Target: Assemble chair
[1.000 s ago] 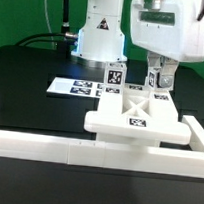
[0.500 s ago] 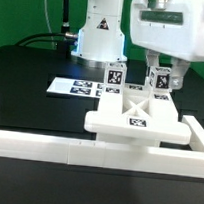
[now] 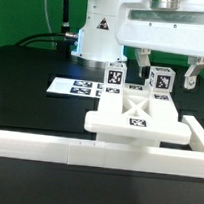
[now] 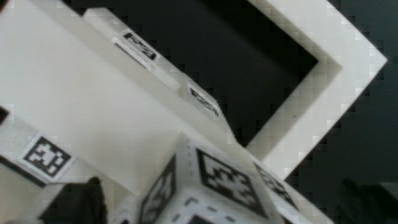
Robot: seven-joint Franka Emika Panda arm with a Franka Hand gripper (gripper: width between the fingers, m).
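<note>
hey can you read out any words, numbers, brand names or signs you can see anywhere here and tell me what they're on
No readable words, numbers or brand names.
Chair parts: only black-and-white square tags, patterns rather than text.
Marker board: the same kind of tags, no lettering.
Robot base: a triangular warning label.

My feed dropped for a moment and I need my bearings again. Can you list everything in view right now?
chair seat: one, white with a black-and-white tag on top, front of the table against the border rail.
chair legs: two, white with tagged cube ends, standing upright on the seat; the second is toward the exterior view's right.
border rail: one, plain white, along the table's front edge and up its sides.
marker board: one, flat white with tags, behind the seat.
table: one, black.
cables: black, at the back.
robot arm: one, white, behind.
claw: one, open, straddling the second leg, not gripping it.
</note>
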